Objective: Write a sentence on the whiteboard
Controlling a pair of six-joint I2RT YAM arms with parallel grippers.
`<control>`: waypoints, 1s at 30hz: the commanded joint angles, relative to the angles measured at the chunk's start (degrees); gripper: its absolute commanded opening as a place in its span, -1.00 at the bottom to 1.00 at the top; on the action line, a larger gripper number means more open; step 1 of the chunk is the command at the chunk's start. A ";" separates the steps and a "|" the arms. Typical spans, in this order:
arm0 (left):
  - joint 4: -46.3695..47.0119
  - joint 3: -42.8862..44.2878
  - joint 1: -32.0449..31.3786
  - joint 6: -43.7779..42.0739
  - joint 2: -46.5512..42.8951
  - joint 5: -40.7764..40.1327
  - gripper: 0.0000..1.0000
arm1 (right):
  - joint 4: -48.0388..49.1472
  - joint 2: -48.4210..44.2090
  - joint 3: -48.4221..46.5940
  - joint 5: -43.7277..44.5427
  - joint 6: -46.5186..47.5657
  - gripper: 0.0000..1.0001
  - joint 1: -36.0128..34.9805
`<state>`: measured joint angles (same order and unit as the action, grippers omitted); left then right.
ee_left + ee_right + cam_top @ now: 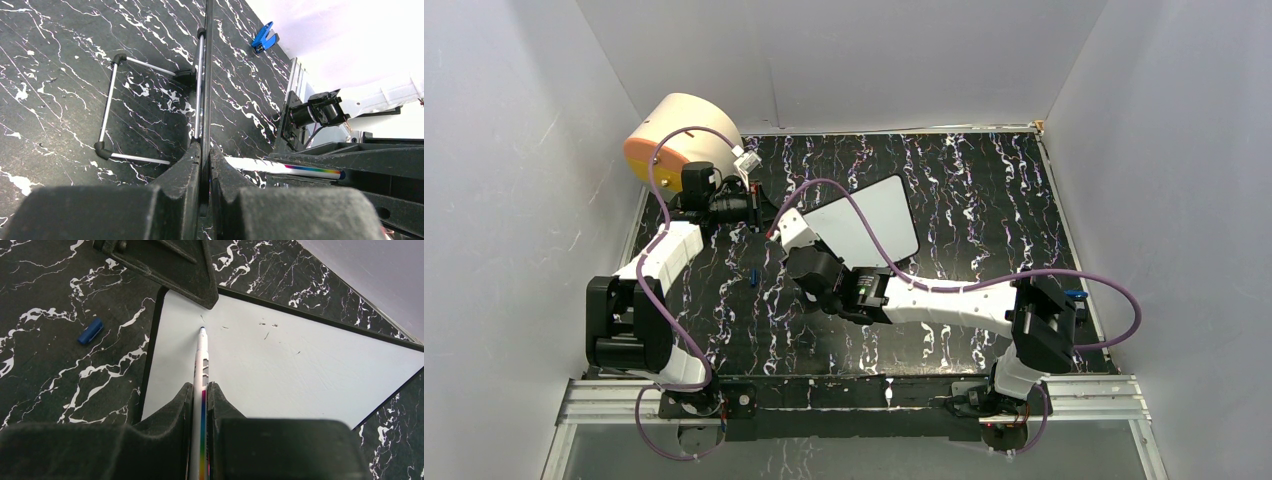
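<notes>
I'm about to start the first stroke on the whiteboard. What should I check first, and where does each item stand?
1. The left hand is shut on the whiteboard edge to steady it: ok.
2. The marker is clamped in the right hand: ok.
3. The cap is off and lies beside the whiteboard: ok.
4. Writing face free: ok, only a few small specks and no writing yet.
5. Marker tip over the face, near the edge that the left hand holds: ok.
6. Tip touching the face: cannot tell.
</notes>
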<state>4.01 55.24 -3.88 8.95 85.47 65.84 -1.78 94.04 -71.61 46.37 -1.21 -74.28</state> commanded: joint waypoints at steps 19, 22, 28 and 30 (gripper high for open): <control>-2.41 1.00 -0.08 -1.15 -0.04 -0.55 -1.00 | 1.21 1.53 -4.50 -2.29 0.42 -1.00 0.67; -2.34 0.95 -0.08 -1.06 0.04 -0.67 -1.00 | 1.01 1.38 -4.32 -3.35 0.42 -1.00 0.67; -2.27 1.01 -0.08 -1.13 0.07 -0.81 -1.00 | -0.62 1.23 -4.19 -4.52 0.04 -1.00 0.65; -2.31 0.94 -0.08 -1.13 0.05 -0.89 -1.00 | -1.68 1.23 -4.24 -4.76 -0.19 -1.00 0.68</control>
<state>4.05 55.24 -3.88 8.56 85.67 65.65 -3.14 95.11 -73.41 43.27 -1.10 -74.11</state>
